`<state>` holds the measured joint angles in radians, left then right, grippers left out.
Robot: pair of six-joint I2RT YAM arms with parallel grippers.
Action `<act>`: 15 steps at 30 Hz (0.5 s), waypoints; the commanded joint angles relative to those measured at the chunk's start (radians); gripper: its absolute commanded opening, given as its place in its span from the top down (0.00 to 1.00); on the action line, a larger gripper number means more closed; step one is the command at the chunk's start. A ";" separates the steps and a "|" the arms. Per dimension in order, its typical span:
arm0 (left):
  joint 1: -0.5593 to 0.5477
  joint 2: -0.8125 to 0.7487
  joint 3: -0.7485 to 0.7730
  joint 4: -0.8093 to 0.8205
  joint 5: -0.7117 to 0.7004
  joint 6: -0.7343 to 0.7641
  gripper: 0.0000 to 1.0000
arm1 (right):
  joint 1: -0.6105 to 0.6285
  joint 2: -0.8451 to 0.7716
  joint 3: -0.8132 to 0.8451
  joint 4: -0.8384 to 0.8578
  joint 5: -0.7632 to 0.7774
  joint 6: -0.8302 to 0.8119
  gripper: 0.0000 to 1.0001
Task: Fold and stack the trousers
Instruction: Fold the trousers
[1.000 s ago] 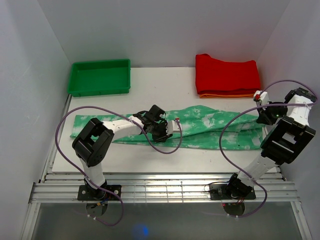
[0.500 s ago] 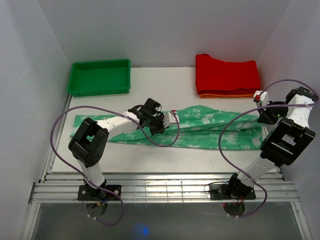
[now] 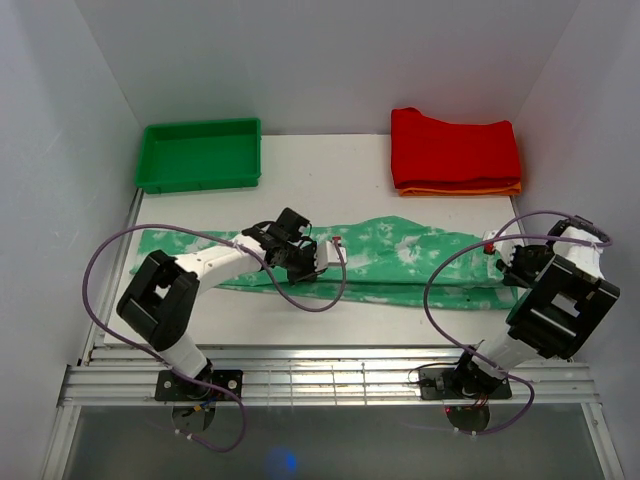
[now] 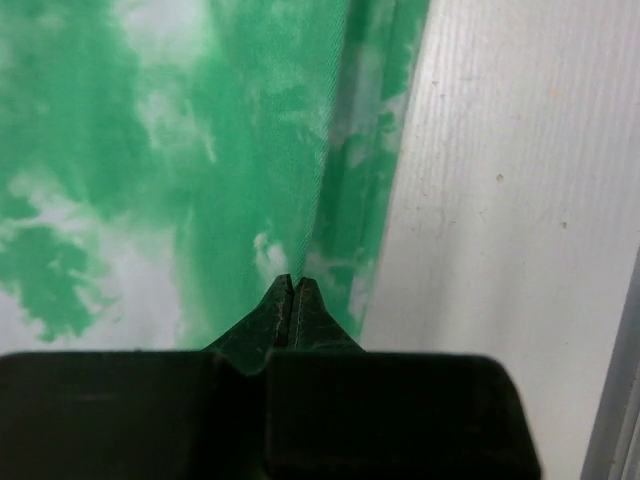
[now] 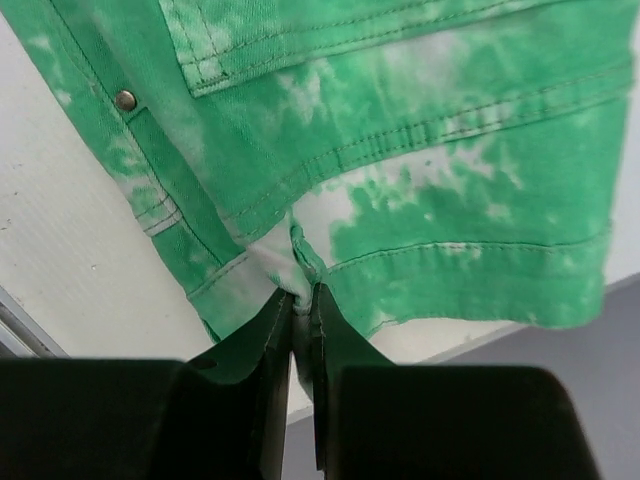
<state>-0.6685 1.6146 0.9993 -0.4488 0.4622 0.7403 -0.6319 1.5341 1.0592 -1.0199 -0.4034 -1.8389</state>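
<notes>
The mint green trousers [image 3: 400, 262] with white blotches lie stretched left to right across the white table. My left gripper [image 3: 322, 256] is low over their middle. In the left wrist view its jaws [image 4: 292, 284] are closed on a crease of the cloth [image 4: 250, 150] near the long edge. My right gripper [image 3: 497, 258] is at the right end. In the right wrist view it [image 5: 303, 295] is shut on a pinch of the waistband end of the trousers [image 5: 450, 150], beside a pocket seam and a rivet.
A green tray [image 3: 200, 127] stands at the back left. A red folded garment [image 3: 455, 145] lies on an orange one [image 3: 460, 189] at the back right. White walls close in both sides. A metal rail [image 3: 320, 375] runs along the near edge.
My left gripper has moved left, and my right gripper has come down and left to the table. The trousers have shifted left with them and lie flatter.
</notes>
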 commanded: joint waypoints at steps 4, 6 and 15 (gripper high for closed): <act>-0.006 0.082 -0.045 -0.064 -0.002 0.028 1.00 | -0.015 0.024 -0.047 0.153 0.113 -0.042 0.92; -0.008 0.105 -0.071 -0.041 -0.011 0.027 1.00 | -0.017 0.017 -0.053 0.152 0.103 -0.048 0.92; 0.009 0.079 0.004 -0.054 -0.030 -0.033 1.00 | -0.020 -0.022 0.139 -0.029 0.021 -0.052 0.92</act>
<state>-0.6792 1.7134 0.9783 -0.4187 0.4782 0.7311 -0.6327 1.5620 1.0885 -1.0306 -0.4046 -1.8526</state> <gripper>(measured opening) 0.009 0.132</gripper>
